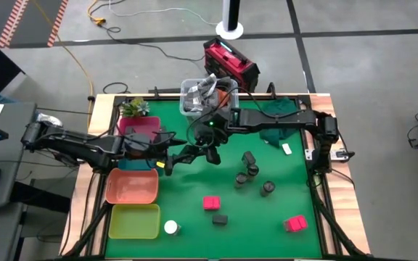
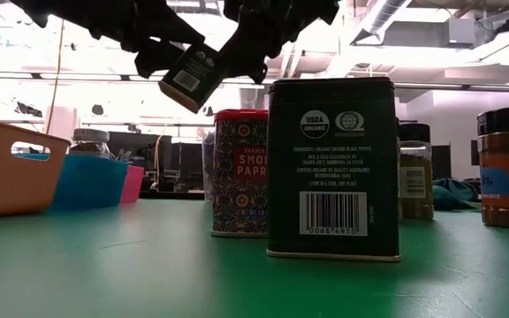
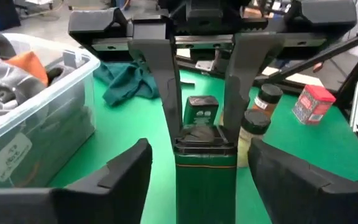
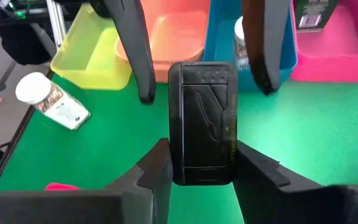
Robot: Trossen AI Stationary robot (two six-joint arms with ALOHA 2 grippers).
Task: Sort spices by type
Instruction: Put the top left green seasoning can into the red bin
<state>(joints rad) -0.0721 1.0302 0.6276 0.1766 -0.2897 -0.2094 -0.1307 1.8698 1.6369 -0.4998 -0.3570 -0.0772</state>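
The right claw [image 4: 201, 171] pinches a black rectangular box [image 4: 202, 121] with an embossed lid, above the green surface [image 1: 267, 217]. Facing it, the left claw [image 3: 197, 165] stands wide around the box.

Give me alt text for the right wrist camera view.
The right gripper clamps a black box, the left gripper open around its far end. Beyond lie a white-topped jar standing upright and four coloured trays.
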